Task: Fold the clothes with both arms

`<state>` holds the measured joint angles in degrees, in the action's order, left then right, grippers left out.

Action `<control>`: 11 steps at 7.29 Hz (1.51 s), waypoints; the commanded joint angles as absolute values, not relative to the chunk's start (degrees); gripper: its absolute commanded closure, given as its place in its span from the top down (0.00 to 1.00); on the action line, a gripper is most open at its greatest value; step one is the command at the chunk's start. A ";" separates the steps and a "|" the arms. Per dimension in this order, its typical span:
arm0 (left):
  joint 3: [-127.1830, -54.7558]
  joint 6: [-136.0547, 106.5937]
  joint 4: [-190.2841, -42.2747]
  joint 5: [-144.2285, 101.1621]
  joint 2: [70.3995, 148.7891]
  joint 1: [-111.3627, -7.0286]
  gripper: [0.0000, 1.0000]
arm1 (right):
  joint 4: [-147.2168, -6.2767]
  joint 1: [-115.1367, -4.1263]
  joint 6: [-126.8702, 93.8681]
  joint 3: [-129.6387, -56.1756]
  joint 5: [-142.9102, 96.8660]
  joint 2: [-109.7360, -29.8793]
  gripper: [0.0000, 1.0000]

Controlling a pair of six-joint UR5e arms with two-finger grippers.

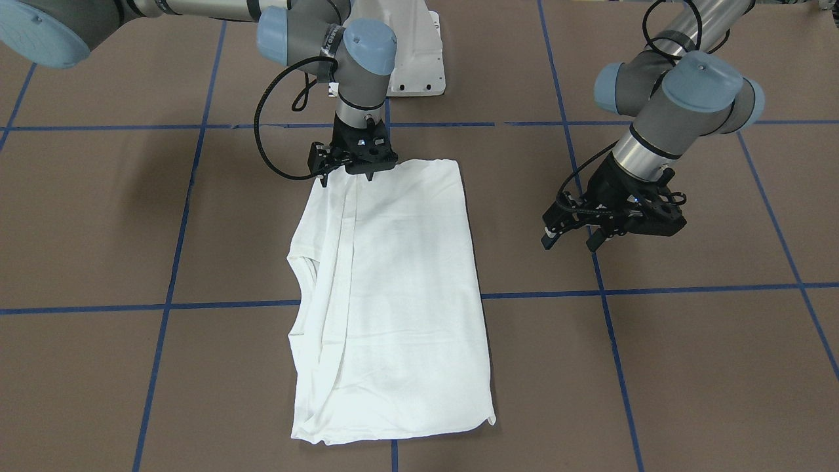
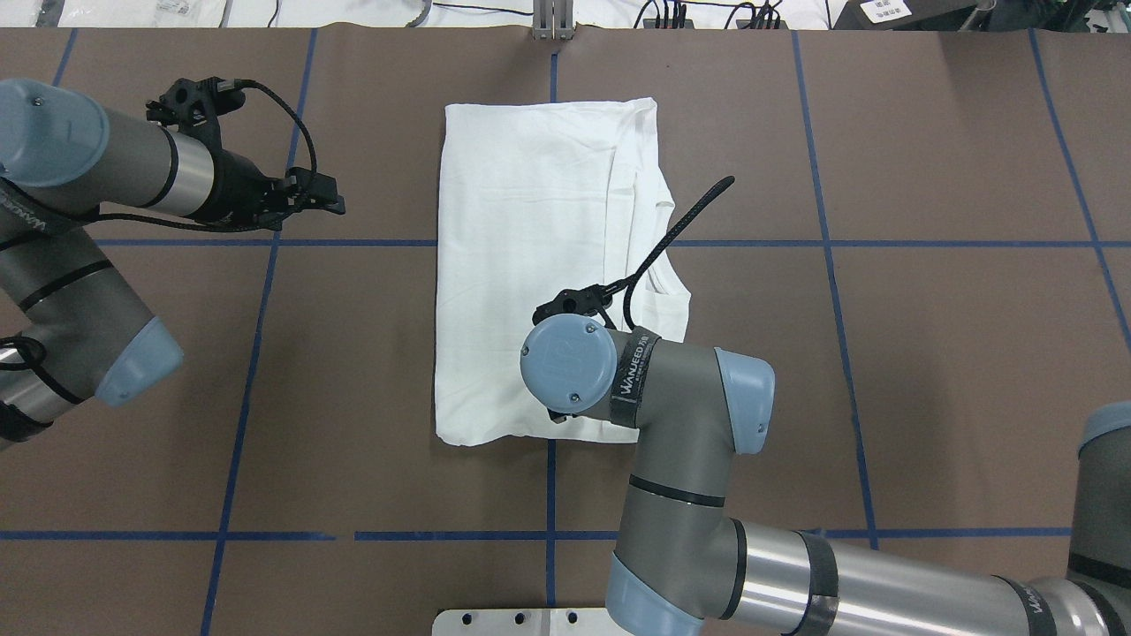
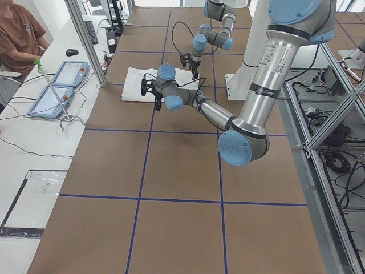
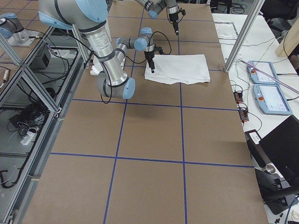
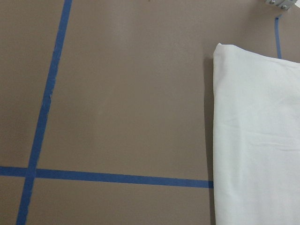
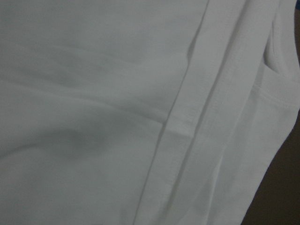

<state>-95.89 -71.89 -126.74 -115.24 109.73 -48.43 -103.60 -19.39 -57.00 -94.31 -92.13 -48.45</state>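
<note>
Hem of the shirt [image 1: 406, 275] nearest the robot is where the right end effector [image 1: 348, 177] stands. It points straight down, its two fingers spread apart with the tips at the cloth, and nothing shows clamped between them. The shirt lies flat on the brown desk [image 1: 98, 216], folded into a long white rectangle running away from the robot, plain side up. Along the shirt's edge on the robot's right, layered folds and a seamed strip [image 1: 337, 262] overlap. Off the shirt's other long edge, well apart from it and above the desk, hangs the left end effector [image 1: 570, 244], fingers wide apart and empty. Beyond the shirt's far end a person [image 3: 20, 34] sits, with two tablets [image 3: 69, 73] lying near.
</note>
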 commanded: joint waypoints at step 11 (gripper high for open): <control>-95.36 -71.98 -126.65 -115.05 111.27 -48.25 1.00 | -103.62 -20.56 -56.07 -93.87 -93.34 -50.71 1.00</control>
<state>-95.40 -71.95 -126.68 -115.05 110.99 -48.27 -103.61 -20.06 -56.15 -93.62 -92.96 -50.17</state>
